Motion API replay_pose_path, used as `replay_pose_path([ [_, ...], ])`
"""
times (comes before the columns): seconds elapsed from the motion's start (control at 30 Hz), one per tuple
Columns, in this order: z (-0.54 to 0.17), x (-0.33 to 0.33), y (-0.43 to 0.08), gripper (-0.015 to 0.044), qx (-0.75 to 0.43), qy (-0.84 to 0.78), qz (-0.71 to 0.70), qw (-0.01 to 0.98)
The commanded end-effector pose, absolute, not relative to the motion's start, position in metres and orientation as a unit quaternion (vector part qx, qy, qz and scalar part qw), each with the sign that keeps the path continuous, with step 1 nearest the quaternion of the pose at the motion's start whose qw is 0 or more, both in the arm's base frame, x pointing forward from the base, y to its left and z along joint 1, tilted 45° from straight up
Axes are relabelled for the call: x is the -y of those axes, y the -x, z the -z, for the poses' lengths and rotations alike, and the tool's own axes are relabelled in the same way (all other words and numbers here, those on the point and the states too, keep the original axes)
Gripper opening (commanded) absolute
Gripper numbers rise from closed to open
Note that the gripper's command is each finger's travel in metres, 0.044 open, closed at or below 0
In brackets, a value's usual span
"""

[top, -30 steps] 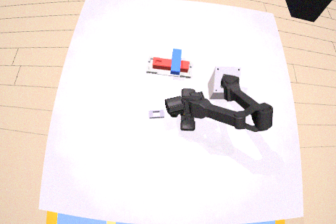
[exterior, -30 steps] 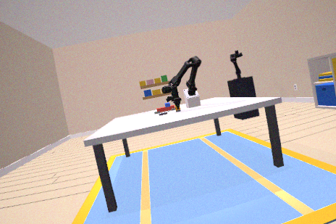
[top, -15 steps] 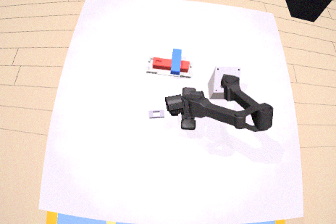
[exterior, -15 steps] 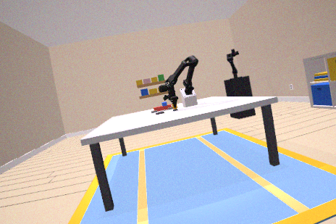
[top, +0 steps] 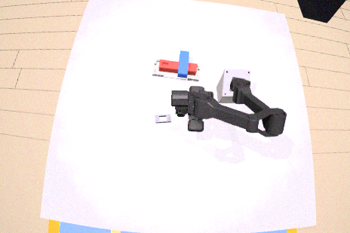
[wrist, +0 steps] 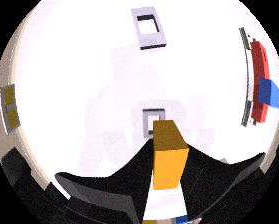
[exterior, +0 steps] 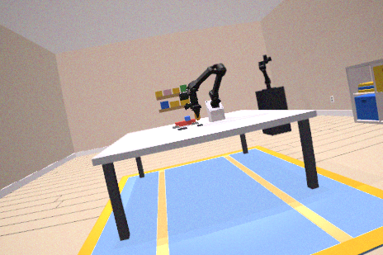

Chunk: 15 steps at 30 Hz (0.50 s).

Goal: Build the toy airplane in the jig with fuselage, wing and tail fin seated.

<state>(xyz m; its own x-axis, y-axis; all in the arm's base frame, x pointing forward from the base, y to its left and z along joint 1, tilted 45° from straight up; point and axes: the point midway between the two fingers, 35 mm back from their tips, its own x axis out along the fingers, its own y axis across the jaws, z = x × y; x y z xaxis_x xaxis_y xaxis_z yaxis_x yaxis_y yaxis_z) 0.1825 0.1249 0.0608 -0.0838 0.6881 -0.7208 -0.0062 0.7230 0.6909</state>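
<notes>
The red fuselage (top: pixel 170 66) (wrist: pixel 260 57) lies in the pale cradle (top: pixel 173 77) (wrist: pixel 246 114). The blue wing (top: pixel 183 62) (exterior: pixel 187 118) (wrist: pixel 268 92) lies across the top of the fuselage. A small dark socket (top: pixel 164 63) shows near the fuselage's left end in the top view. My gripper (wrist: pixel 169 145) is shut on the orange tail fin (wrist: pixel 168 167) (exterior: pixel 197 117) and holds it upright, a little above its small grey holder (wrist: pixel 160 113). The arm hides the fin in the top view. Contact under the wing is too small to tell.
A second grey holder (top: pixel 158 119) (wrist: pixel 152 44), with an empty opening, lies left of the arm in the top view. The arm's pale base block (top: pixel 236 72) (exterior: pixel 216 115) stands right of the cradle. The holders and cradle stand on the white table (top: pixel 113 159).
</notes>
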Motion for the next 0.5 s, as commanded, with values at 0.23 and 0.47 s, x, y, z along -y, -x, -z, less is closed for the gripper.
replay_pose_path([
  [0.23, -0.084, -0.102, -0.189, 0.0, -0.679, -0.247, -0.276, 0.635],
  [0.47, -0.101, -0.088, -0.189, 0.0, -0.677, -0.248, -0.277, 0.635],
])
